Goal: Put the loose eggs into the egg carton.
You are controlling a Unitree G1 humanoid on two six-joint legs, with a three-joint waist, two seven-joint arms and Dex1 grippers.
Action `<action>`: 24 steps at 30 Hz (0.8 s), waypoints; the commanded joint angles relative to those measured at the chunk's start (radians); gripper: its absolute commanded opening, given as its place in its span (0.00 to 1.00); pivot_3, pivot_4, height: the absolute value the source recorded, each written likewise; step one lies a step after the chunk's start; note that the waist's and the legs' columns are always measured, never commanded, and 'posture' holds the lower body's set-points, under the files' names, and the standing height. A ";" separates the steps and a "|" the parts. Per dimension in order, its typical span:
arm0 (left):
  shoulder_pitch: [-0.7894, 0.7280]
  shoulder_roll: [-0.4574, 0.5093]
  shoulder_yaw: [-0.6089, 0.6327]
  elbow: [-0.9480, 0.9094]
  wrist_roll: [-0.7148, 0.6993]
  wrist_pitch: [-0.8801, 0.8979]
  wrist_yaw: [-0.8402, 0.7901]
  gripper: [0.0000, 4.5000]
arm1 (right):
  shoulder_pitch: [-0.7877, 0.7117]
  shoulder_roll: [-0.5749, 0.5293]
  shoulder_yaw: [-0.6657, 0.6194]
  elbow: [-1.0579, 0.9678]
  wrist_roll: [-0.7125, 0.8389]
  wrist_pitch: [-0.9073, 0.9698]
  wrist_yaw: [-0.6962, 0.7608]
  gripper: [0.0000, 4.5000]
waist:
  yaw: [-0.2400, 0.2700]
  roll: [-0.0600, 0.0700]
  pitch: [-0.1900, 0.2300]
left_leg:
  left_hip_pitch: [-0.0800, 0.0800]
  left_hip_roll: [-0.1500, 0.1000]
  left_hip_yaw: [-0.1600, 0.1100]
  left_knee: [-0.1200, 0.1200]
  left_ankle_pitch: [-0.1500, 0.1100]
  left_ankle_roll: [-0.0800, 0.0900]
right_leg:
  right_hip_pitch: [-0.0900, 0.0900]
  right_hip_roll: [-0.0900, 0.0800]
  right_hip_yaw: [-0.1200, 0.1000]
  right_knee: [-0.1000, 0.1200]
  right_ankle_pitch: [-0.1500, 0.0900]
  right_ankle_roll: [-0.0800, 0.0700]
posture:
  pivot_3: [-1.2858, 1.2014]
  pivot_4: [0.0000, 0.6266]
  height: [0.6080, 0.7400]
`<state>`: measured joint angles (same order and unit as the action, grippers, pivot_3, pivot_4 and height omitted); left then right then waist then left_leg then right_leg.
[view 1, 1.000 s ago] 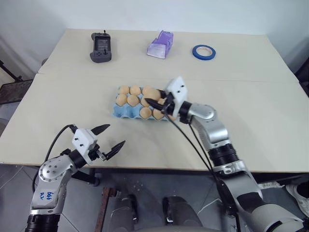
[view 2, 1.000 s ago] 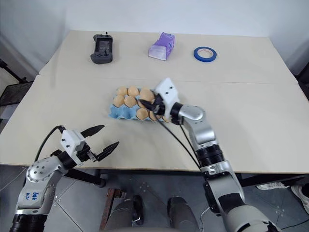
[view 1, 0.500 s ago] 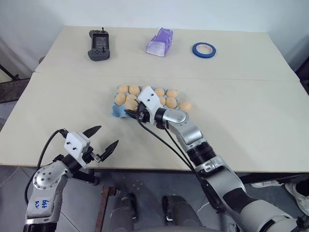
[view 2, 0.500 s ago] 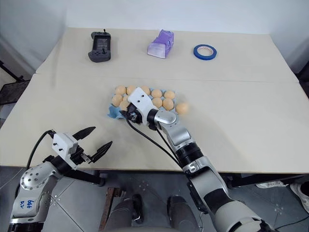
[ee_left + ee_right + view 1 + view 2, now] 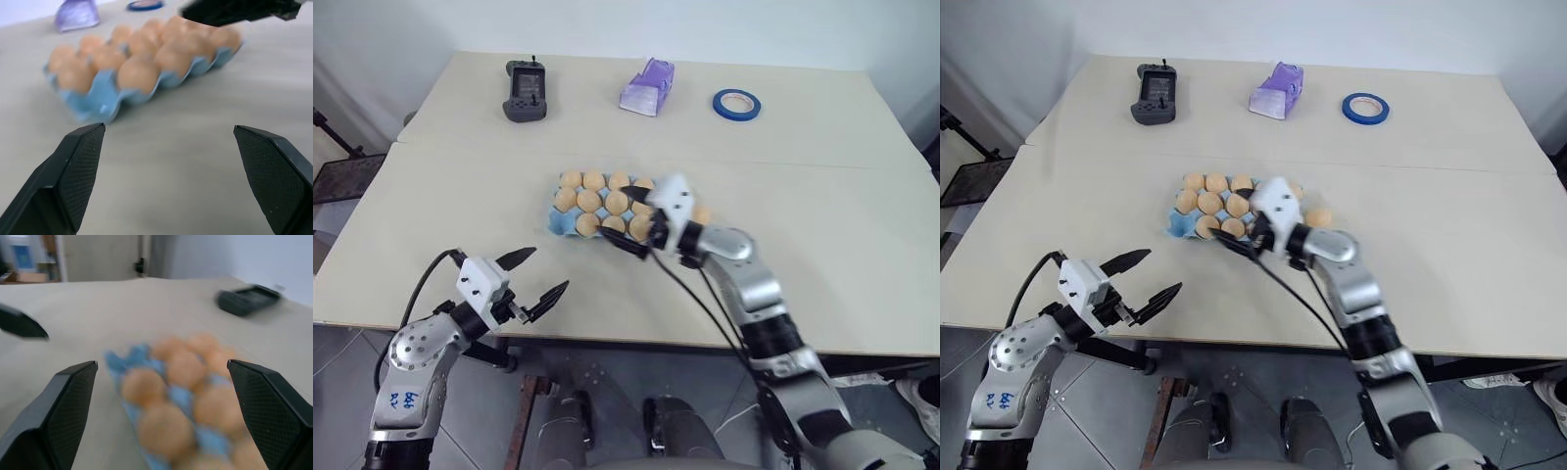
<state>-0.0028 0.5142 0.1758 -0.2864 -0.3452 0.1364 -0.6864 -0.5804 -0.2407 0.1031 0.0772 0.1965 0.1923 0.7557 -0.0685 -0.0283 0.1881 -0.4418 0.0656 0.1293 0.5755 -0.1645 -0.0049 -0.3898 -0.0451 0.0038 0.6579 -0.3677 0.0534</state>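
Right gripper has swung back from the carton's left end to over its right half, fingers now spread wide, empty. Light blue moulded egg carton sits mid-table; one tan loose egg lies just beside its right end, likely next. Left gripper hovers open, empty, clear of the work.

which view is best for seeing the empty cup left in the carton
The left eye view: it looks down on the carton, one bare blue cup at its near left corner. The right eye view matches. The left wrist view is side-on; the right wrist view is blurred. The right gripper hides some cups.
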 commanded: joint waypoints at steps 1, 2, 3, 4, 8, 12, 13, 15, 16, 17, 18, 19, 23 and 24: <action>-0.054 0.007 -0.040 -0.046 -0.022 0.027 -0.019 1.00 | 0.088 -0.074 -0.085 -0.081 0.022 -0.027 -0.015 0.99 | -0.002 0.000 0.000 | 0.000 0.000 0.000 0.000 0.000 0.000 | 0.000 0.001 0.001 0.000 0.000 0.000 | 0.52 0.24 1.00; -0.080 0.005 -0.057 -0.044 -0.022 0.037 -0.025 1.00 | 0.134 -0.105 -0.120 -0.083 0.022 -0.043 -0.018 0.99 | -0.002 0.000 0.000 | 0.001 0.000 0.000 0.000 0.000 0.000 | 0.000 0.001 0.000 0.000 0.000 0.000 | 0.52 0.24 1.00; -0.099 0.006 -0.072 -0.044 -0.021 0.051 -0.030 1.00 | 0.167 -0.127 -0.145 -0.079 0.020 -0.063 -0.026 0.99 | 0.000 0.000 0.000 | 0.001 0.000 0.000 0.000 0.000 0.000 | 0.000 0.001 0.000 0.000 0.000 0.000 | 0.52 0.24 1.00; -0.129 0.004 -0.096 -0.039 -0.012 0.059 -0.035 1.00 | 0.210 -0.156 -0.179 -0.063 0.010 -0.111 -0.033 0.99 | 0.003 0.000 0.000 | 0.001 0.000 0.000 0.000 0.000 0.000 | 0.000 0.002 0.001 0.000 0.000 0.000 | 0.52 0.24 1.00; -0.192 0.001 -0.144 -0.006 0.003 0.073 -0.055 1.00 | 0.297 -0.207 -0.245 -0.017 0.003 -0.173 -0.063 0.99 | 0.001 0.000 0.000 | 0.002 0.001 0.003 0.002 0.003 0.005 | 0.000 0.004 0.004 0.000 0.000 0.001 | 0.52 0.24 1.00; -0.237 0.003 -0.185 0.048 0.027 0.057 -0.079 1.00 | 0.329 -0.227 -0.281 0.044 -0.001 -0.210 -0.078 0.99 | -0.007 0.000 0.000 | 0.007 0.001 0.003 0.004 0.003 0.005 | 0.005 0.005 0.004 0.001 0.001 0.002 | 0.52 0.24 1.00; -0.249 0.001 -0.192 0.062 0.020 0.066 -0.091 1.00 | 0.330 -0.232 -0.283 0.058 -0.005 -0.215 -0.082 0.99 | -0.008 0.000 0.000 | 0.008 0.001 0.002 0.004 0.002 0.003 | 0.007 0.005 0.004 0.001 0.001 0.002 | 0.52 0.24 1.00; -0.268 0.002 -0.201 0.085 0.020 0.075 -0.101 1.00 | 0.311 -0.234 -0.277 0.078 -0.004 -0.221 -0.081 0.99 | -0.011 -0.001 0.001 | 0.012 0.001 0.002 0.004 0.000 0.001 | 0.011 0.004 0.004 0.000 0.001 0.002 | 0.52 0.24 1.00; -0.272 0.002 -0.202 0.092 0.017 0.077 -0.106 1.00 | 0.287 -0.236 -0.269 0.103 -0.004 -0.228 -0.070 0.99 | -0.012 -0.001 0.001 | 0.014 0.001 0.002 0.004 0.000 0.001 | 0.013 0.004 0.004 0.000 0.001 0.002 | 0.52 0.24 1.00; -0.275 0.002 -0.203 0.097 0.017 0.077 -0.110 1.00 | 0.270 -0.239 -0.264 0.121 -0.004 -0.233 -0.061 0.99 | -0.015 -0.001 0.001 | 0.015 0.001 0.002 0.004 0.000 0.001 | 0.014 0.004 0.004 0.000 0.001 0.002 | 0.52 0.24 1.00; -0.277 0.001 -0.203 0.103 0.020 0.072 -0.111 1.00 | 0.243 -0.242 -0.257 0.158 -0.006 -0.247 -0.046 0.99 | -0.017 -0.001 0.001 | 0.015 0.001 0.003 0.004 0.000 0.001 | 0.014 0.004 0.004 0.000 0.001 0.002 | 0.52 0.24 1.00; -0.278 0.000 -0.202 0.106 0.022 0.069 -0.112 1.00 | 0.213 -0.245 -0.248 0.200 -0.013 -0.262 -0.034 0.99 | -0.018 -0.001 0.001 | 0.015 0.001 0.003 0.004 0.000 0.001 | 0.014 0.004 0.004 0.000 0.001 0.003 | 0.52 0.24 1.00; -0.275 -0.002 -0.201 0.105 0.025 0.066 -0.115 1.00 | 0.071 -0.261 -0.202 0.408 -0.045 -0.334 0.041 0.99 | -0.015 -0.001 0.001 | 0.016 0.001 0.003 0.004 0.000 0.001 | 0.015 0.004 0.004 0.000 0.001 0.002 | 0.52 0.24 1.00; -0.272 -0.002 -0.199 0.102 0.025 0.066 -0.116 1.00 | 0.027 -0.262 -0.190 0.471 -0.051 -0.352 0.066 0.99 | -0.014 -0.001 0.001 | 0.016 0.001 0.003 0.003 0.000 0.001 | 0.015 0.004 0.004 0.000 0.001 0.002 | 0.52 0.24 1.00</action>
<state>-0.2703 0.5112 -0.0277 -0.1683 -0.3205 0.2158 -0.8003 -0.5154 -0.4834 -0.0991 0.4857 0.1557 -0.1165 0.7834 -0.0829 -0.0295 0.1892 -0.4256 0.0665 0.1320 0.5788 -0.1641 -0.0033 -0.3749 -0.0413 0.0078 0.6576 -0.3666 0.0557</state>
